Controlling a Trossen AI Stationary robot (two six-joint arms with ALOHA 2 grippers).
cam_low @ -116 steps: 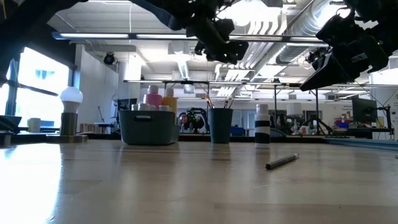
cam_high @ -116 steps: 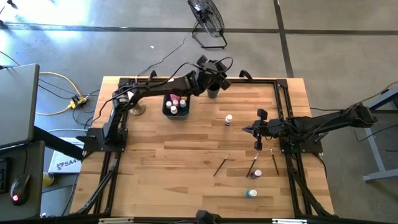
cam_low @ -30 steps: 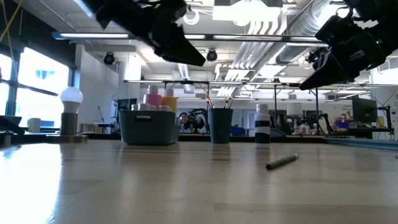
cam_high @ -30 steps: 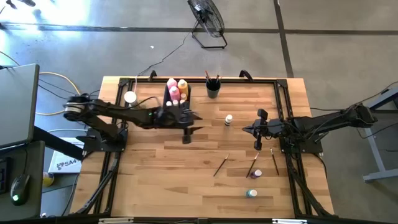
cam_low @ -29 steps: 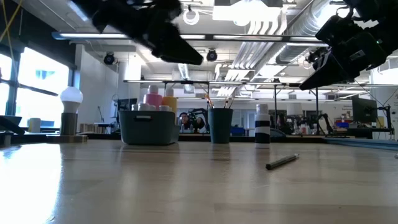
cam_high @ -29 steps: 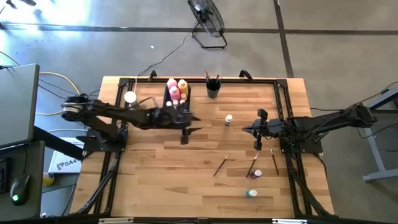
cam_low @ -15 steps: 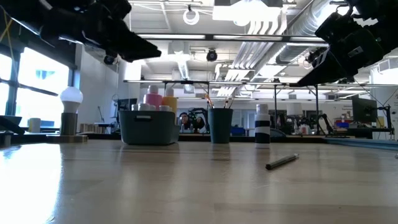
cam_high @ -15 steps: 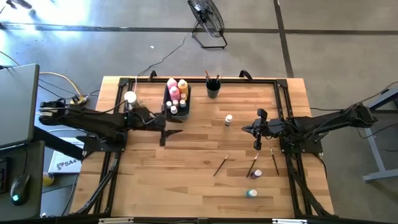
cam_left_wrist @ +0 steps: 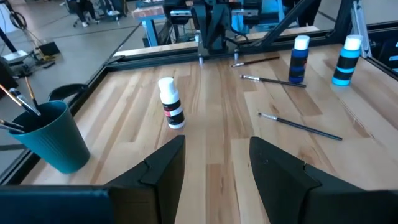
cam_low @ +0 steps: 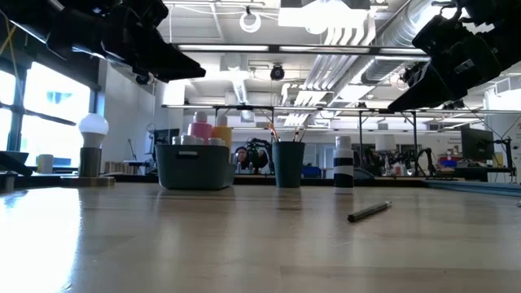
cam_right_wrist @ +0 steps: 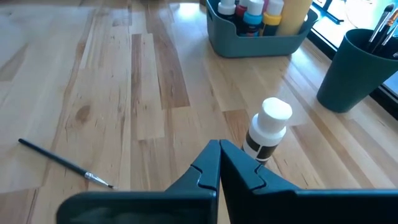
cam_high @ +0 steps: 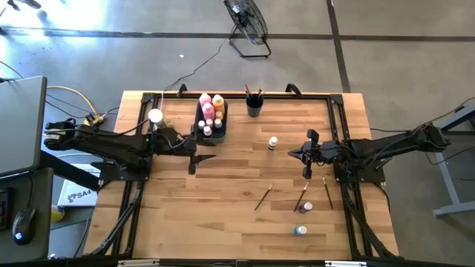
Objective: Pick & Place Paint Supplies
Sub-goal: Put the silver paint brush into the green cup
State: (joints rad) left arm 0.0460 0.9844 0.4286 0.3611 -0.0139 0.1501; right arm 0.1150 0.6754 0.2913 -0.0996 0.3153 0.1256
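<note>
The left hand (cam_high: pixel 194 159) hangs over the left half of the desk (cam_high: pixel 223 215), just near of the bin (cam_high: pixel 210 130), its two fingers (cam_left_wrist: pixel 283 180) parted with nothing between them. The right hand (cam_high: pixel 308 172) hangs over the right side of the desk with its fingers (cam_right_wrist: pixel 239 168) pressed together — it holds nothing.

The bin sits at the far edge, left of centre. In it stand two pink bottles (cam_high: pixel 205 103) and a yellow bottle (cam_high: pixel 218 101) at the far end, with small white-capped bottles (cam_high: pixel 207 129) packed at the near end. Just right of the bin is a dark cup (cam_high: pixel 254 107) with brushes (cam_high: pixel 252 92) standing in it. Left of the bin, on the far left, a white knob (cam_high: pixel 155 116) stands on a round base.

A black-and-white bottle (cam_high: pixel 273 142) stands upright alone, between the cup and the right hand. Nearer, on the right half, one brush (cam_high: pixel 264 196) lies by itself; two more brushes (cam_high: pixel 302 197) lie farther right, under and near of the right hand. A blue bottle (cam_high: pixel 307 207) stands just beside those two — a teal bottle (cam_high: pixel 300 231) stands nearer still, close to the near edge.
</note>
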